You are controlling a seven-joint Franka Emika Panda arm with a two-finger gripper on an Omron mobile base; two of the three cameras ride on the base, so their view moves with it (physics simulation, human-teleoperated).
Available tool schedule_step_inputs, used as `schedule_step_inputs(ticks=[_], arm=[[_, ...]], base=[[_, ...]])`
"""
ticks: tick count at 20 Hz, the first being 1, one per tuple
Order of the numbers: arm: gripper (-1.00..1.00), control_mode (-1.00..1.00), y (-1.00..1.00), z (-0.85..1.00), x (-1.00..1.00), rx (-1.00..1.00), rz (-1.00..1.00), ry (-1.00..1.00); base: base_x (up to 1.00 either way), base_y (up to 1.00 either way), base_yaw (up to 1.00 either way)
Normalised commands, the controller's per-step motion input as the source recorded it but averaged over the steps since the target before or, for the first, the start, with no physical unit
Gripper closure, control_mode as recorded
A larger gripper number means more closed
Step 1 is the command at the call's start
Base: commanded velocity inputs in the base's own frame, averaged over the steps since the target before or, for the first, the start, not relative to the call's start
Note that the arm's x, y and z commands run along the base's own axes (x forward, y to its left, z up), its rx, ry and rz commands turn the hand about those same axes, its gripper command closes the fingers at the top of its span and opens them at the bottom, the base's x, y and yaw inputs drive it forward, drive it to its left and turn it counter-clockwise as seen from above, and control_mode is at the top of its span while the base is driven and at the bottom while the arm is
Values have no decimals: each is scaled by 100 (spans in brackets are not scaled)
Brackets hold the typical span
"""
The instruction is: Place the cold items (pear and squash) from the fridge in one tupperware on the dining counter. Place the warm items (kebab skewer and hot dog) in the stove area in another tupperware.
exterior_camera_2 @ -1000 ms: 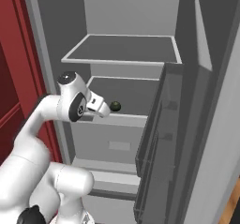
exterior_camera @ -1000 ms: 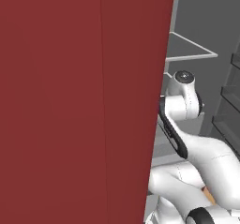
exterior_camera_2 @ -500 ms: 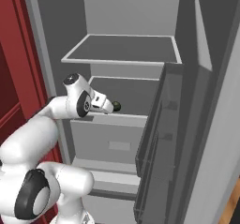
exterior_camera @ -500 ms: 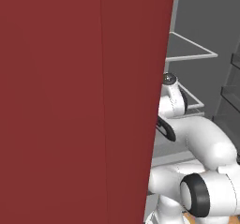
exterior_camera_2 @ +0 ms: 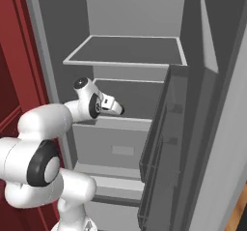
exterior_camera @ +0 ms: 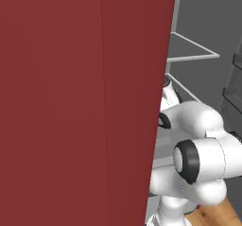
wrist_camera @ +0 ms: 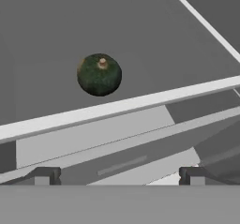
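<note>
Here my gripper (wrist_camera: 117, 175) stands wide, holding nothing, its two fingertips (wrist_camera: 43, 175) low in the hand view. Ahead of them the squash (wrist_camera: 99, 74) sits on a grey shelf (wrist_camera: 140, 31) inside the open fridge (exterior_camera_2: 135, 12), behind the shelf's pale front edge, stem upward. From the right base view, my hand reaches toward that shelf above the drawer (exterior_camera_2: 113, 145).

No readable text, brand, number or sign showed anywhere. The pale label (exterior_camera_2: 122, 150) on the drawer (exterior_camera_2: 91, 148) front, below the gripper (exterior_camera_2: 119, 109), was blank.
</note>
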Motion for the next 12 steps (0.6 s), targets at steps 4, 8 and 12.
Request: schedule_step_inputs(ticks=[4, 8, 12], arm=[[-100, -100, -5, -33, 59, -5, 0, 1], [-100, -100, 0, -33, 68, -7, 1, 2], [-100, -100, -1, -33, 62, -4, 0, 2]], base=[[0, 0, 0], [0, 0, 0], [0, 0, 0]])
